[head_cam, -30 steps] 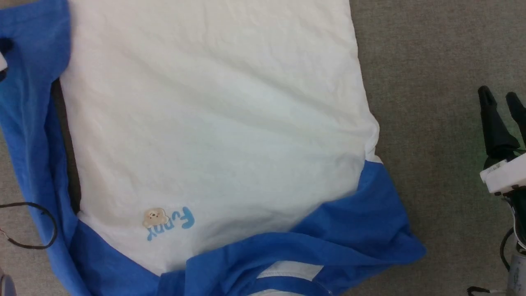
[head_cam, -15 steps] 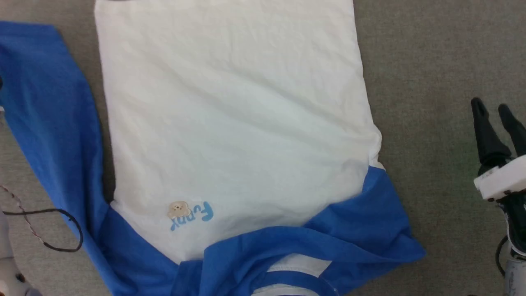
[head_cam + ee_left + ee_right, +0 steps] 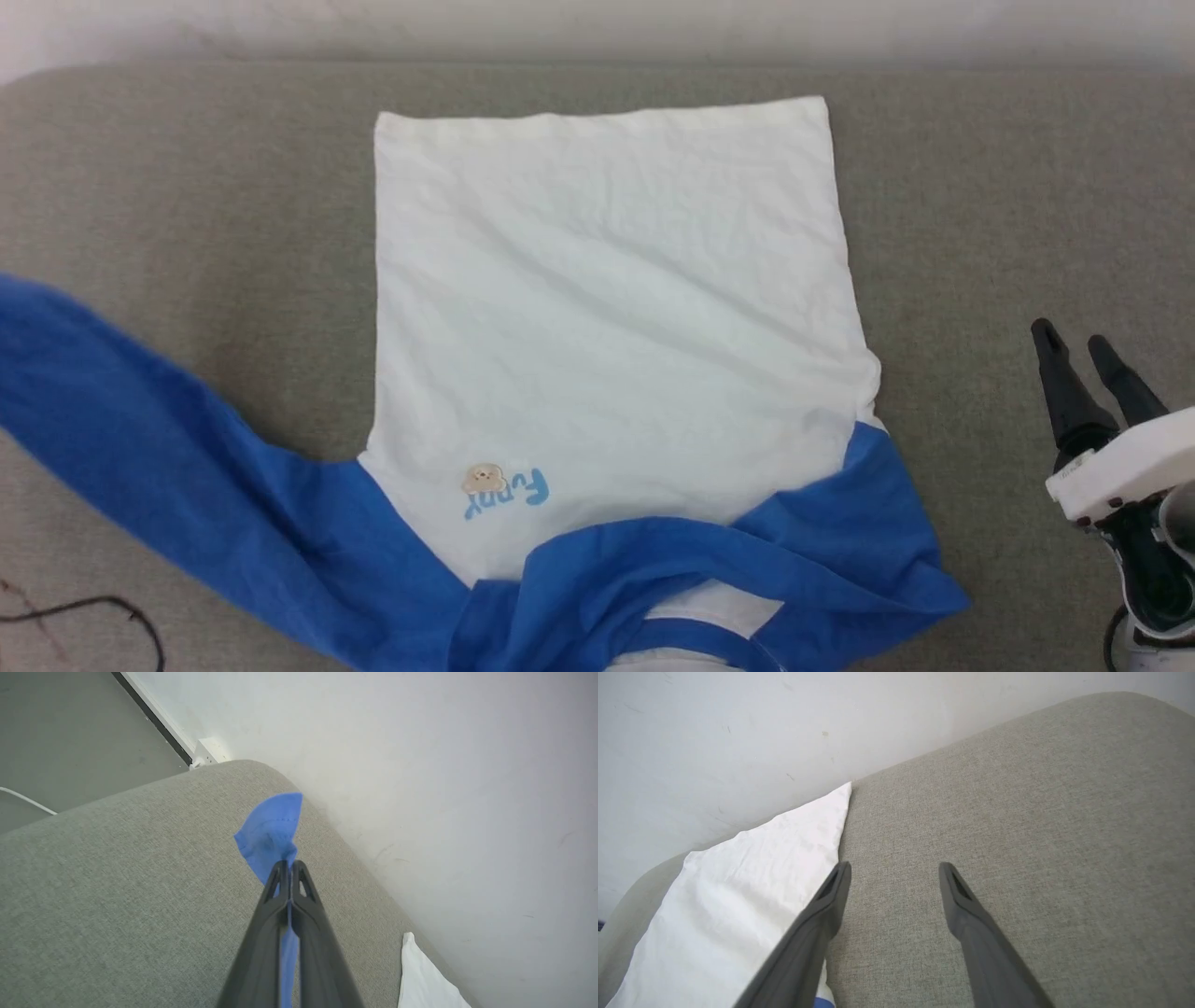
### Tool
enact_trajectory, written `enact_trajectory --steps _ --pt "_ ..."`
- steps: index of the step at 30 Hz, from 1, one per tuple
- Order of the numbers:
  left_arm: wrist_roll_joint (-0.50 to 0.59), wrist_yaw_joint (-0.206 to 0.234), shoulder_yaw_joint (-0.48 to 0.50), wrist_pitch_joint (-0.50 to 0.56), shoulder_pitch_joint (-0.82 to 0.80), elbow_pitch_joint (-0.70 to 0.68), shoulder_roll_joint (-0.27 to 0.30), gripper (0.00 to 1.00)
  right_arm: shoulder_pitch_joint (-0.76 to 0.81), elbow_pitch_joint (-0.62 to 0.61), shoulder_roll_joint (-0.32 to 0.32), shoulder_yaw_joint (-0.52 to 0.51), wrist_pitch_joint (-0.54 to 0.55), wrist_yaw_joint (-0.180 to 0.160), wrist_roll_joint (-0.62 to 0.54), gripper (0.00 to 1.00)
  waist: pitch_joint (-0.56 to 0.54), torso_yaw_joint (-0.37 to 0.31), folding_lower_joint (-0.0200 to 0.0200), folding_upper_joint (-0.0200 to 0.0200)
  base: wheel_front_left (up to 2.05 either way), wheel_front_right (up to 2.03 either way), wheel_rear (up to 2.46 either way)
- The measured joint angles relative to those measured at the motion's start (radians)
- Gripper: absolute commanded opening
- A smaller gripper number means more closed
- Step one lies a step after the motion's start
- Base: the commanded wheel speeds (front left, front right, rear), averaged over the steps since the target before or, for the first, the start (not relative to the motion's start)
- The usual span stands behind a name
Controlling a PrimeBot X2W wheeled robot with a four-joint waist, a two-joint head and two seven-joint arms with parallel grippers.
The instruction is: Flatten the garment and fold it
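The garment (image 3: 607,327), a T-shirt with a white body and blue sleeves, lies front up on the grey cushion (image 3: 187,187), hem toward the far wall. A small "Funny" print (image 3: 504,485) sits near the blue collar at the bottom. Its left blue sleeve (image 3: 140,439) stretches out to the left edge. In the left wrist view my left gripper (image 3: 289,865) is shut on the blue sleeve end (image 3: 271,830), held above the cushion. My right gripper (image 3: 1083,350) stands open over bare cushion to the right of the shirt, fingers (image 3: 831,891) apart with nothing between them.
A pale wall (image 3: 597,28) runs along the cushion's far edge. A dark cable (image 3: 112,616) lies at the lower left. The right blue sleeve (image 3: 868,551) is bunched near the collar. Grey floor (image 3: 70,728) shows past the cushion's corner.
The head camera has pulled back, so the shirt's whole hem shows. The left gripper closed on the sleeve end and the left sleeve now stretches outward to the left. The right gripper stays open.
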Motion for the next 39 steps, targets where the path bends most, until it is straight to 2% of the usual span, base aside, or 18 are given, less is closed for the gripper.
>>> enact_trajectory --steps 6,9,12,16,23,26,29,39 --pt "-0.02 -0.002 0.065 -0.012 0.107 -0.078 0.01 0.0 0.026 0.018 0.0 0.004 -0.016 0.0 0.009 1.0 -0.074 0.022 -0.0001 0.0 0.0 0.0 0.0" --pt "-0.042 -0.024 0.083 -0.013 0.154 -0.14 -0.002 0.0 0.035 0.026 0.0 0.004 -0.023 0.0 0.016 1.0 -0.097 0.029 0.0 0.0 0.0 0.0 0.0" --pt "-0.061 -0.053 0.07 -0.004 0.177 -0.227 -0.034 0.0 0.049 0.032 0.0 0.002 -0.03 0.0 0.019 1.0 -0.112 0.037 0.0001 0.0 0.0 0.0 0.0" --pt "-0.078 -0.088 -0.002 0.022 0.189 -0.348 -0.098 0.0 0.058 0.044 0.0 -0.002 -0.031 0.0 0.02 1.0 -0.128 0.046 0.0002 0.0 0.0 0.0 0.0" --pt "-0.065 -0.133 -0.234 0.091 0.186 -0.484 -0.217 0.0 0.071 0.053 0.0 -0.001 -0.029 0.0 0.02 1.0 -0.156 0.054 0.0003 0.0 0.0 0.0 0.0" --pt "-0.052 -0.142 -0.349 0.1 0.156 -0.486 -0.292 0.0 0.079 0.053 -0.001 -0.003 -0.029 0.0 0.02 1.0 -0.164 0.06 0.0002 0.0 0.0 0.0 0.0" --pt "-0.041 -0.146 -0.481 0.1 0.128 -0.462 -0.341 0.0 0.082 0.054 0.0 0.004 -0.029 0.0 0.023 1.0 -0.17 0.057 0.0003 0.0 0.0 0.0 0.0" --pt "-0.109 -0.151 -0.904 0.058 0.099 -0.28 -0.358 0.0 0.076 0.072 0.0 0.031 -0.041 0.0 0.037 1.0 -0.164 -0.017 0.0003 0.0 0.0 0.0 0.0"
